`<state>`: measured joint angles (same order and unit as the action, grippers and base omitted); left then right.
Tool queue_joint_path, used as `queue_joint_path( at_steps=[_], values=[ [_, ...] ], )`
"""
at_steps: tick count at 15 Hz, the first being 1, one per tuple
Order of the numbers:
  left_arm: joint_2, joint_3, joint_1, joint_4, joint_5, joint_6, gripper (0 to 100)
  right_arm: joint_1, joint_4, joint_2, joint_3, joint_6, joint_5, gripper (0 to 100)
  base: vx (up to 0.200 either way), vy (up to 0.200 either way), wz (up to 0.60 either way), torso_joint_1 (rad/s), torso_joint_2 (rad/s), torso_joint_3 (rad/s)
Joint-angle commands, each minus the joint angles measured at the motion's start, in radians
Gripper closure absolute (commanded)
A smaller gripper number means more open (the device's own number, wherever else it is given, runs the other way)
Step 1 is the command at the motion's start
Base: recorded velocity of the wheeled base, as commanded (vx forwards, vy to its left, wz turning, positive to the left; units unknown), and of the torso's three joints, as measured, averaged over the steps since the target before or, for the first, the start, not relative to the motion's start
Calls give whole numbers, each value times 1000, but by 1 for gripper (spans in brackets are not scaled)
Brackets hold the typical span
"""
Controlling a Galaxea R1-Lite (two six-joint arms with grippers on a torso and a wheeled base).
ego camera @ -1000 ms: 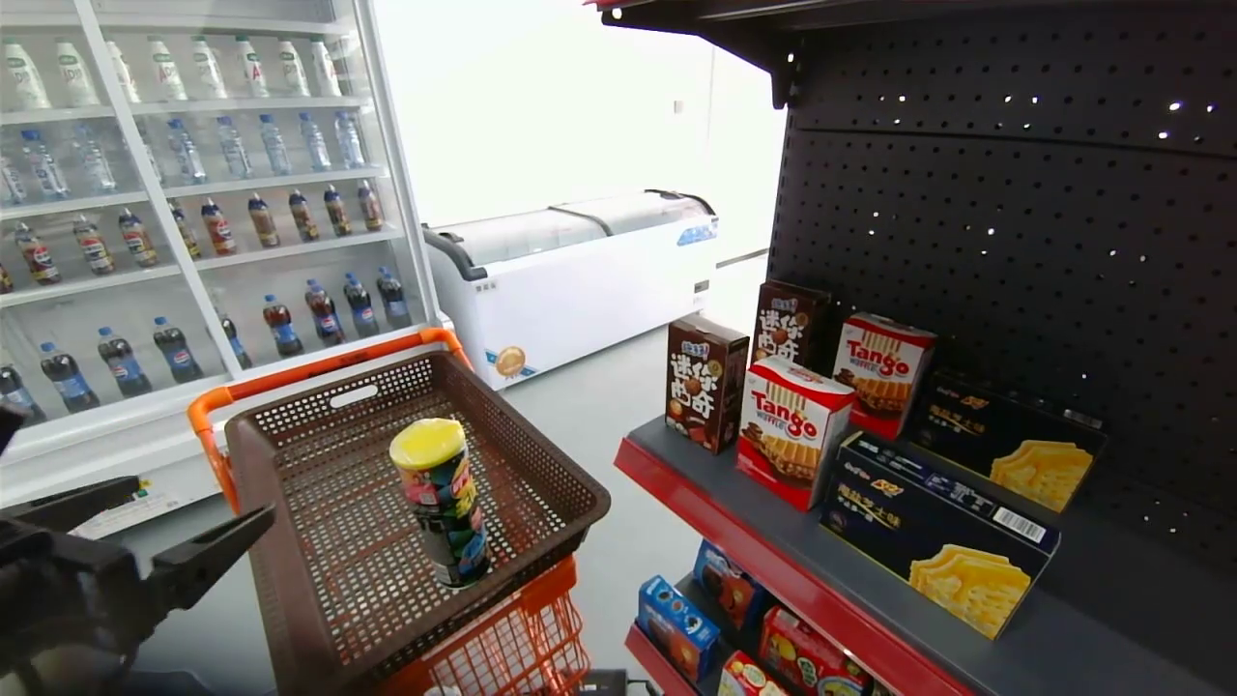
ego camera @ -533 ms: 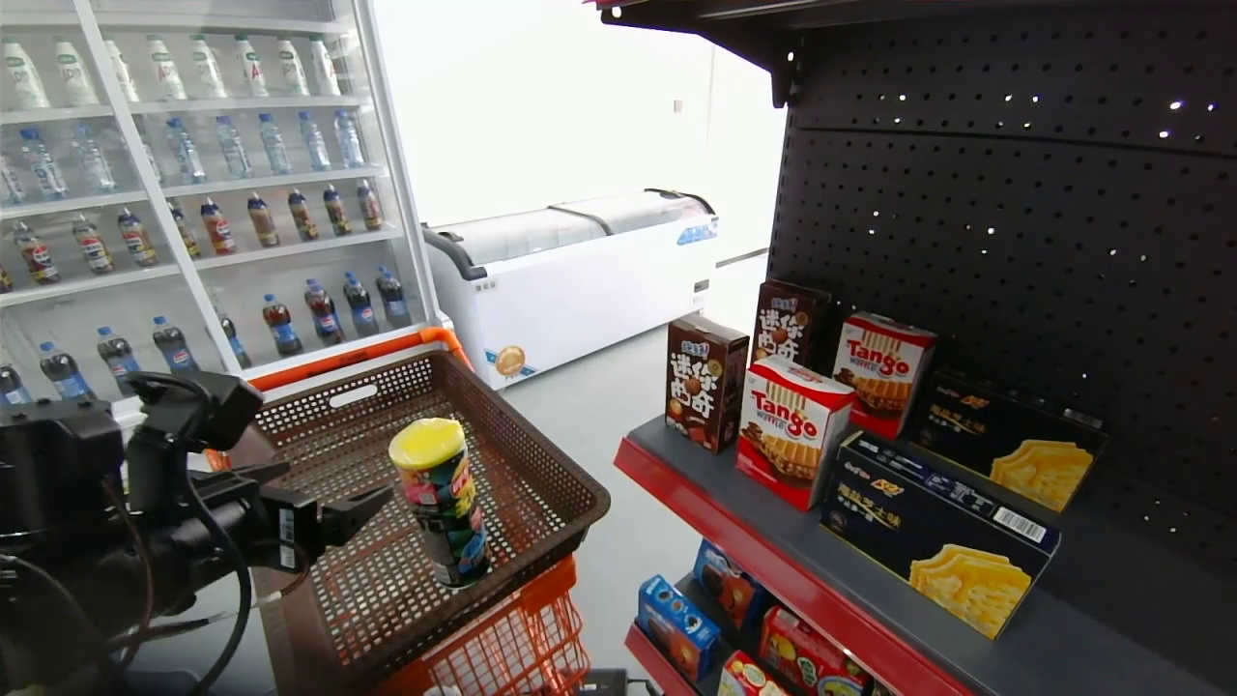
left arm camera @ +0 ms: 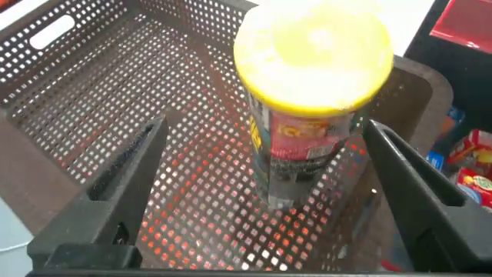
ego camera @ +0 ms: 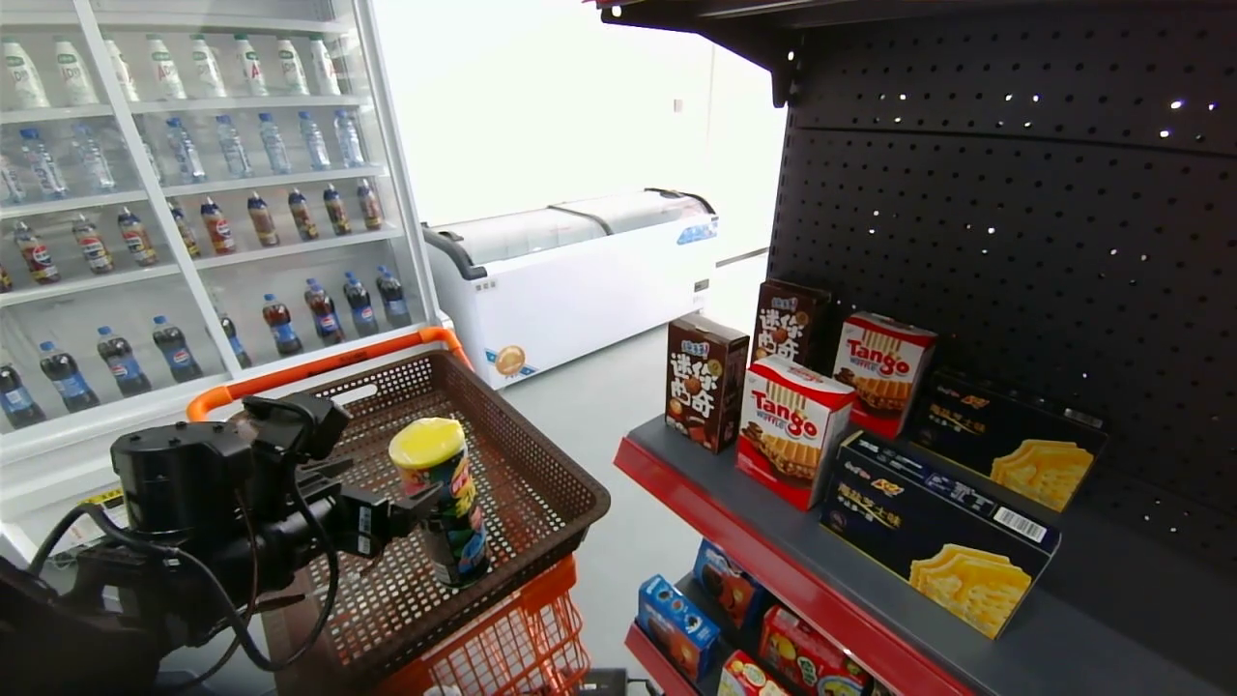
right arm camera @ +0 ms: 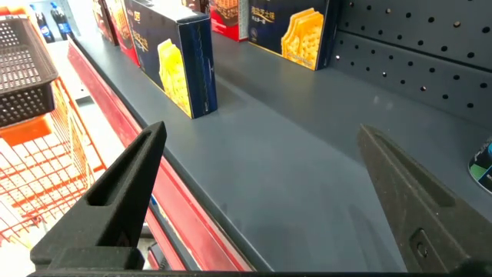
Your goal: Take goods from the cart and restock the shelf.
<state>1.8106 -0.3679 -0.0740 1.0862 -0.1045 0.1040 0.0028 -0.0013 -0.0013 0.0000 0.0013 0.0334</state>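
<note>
Can point(ego camera: 446, 512) stands upright in cart basket point(ego camera: 556, 478), left claw point(left arm camera: 265, 131) released beside it, right claw point(right arm camera: 261, 135) released over shelf point(right arm camera: 292, 185)

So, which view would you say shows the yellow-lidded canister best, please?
Head view: the canister stands whole, upright in the basket. Left wrist view looks down on its lid, inside the open left gripper; right wrist view faces the shelf.

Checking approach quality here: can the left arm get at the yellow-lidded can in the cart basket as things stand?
Probably yes. The left gripper is open, a finger on either side of the standing can, and the basket is open above.
</note>
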Motion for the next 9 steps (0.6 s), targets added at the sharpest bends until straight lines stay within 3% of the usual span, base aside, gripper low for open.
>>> queue_joint_path(
  at_steps=[1,5,9],
  values=[
    [105,-3,-1,49,0,0,0,0,0,1,0,0,0,0,0,0,0,0,0,0],
    [231,-39,-4,225,2,2,0,0,0,1,0,0,0,0,0,0,0,0,0,0],
    [288,-103,-7,268,2,2,0,0,0,1,0,0,0,0,0,0,0,0,0,0]
  ],
)
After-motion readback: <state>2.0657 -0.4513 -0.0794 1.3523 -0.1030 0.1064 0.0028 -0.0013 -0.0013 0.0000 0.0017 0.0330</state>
